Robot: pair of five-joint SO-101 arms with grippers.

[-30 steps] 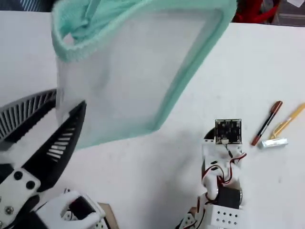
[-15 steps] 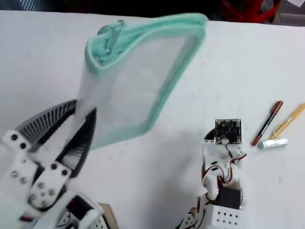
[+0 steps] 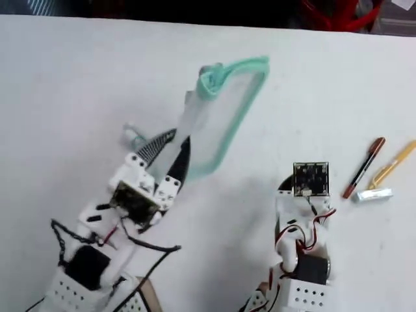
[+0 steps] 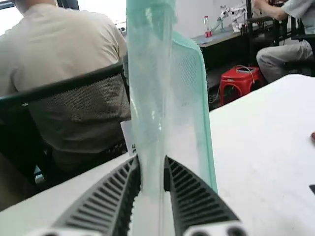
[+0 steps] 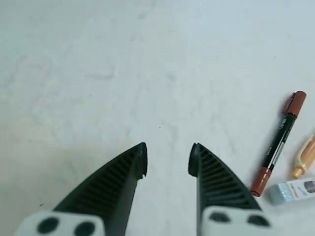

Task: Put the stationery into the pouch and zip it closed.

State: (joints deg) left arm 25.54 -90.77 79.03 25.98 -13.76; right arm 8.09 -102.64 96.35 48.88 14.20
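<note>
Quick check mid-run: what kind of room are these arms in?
Probably a shared lab or workshop office: a white worktable, a black mesh office chair behind it, and a red stool by a dark desk carrying more equipment.

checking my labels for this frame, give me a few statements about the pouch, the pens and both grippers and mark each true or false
1. The left gripper is shut on the pouch. True.
2. The brown marker is inside the pouch. False: it lies on the table beside the yellow pen.
3. The right gripper is open and holds nothing. True.
4. The pouch lies flat on the table. False: it stands on edge, pinched between the left gripper's fingers.
5. The eraser sits in the right gripper. False: it lies on the table by the near ends of the marker and pen.
</note>
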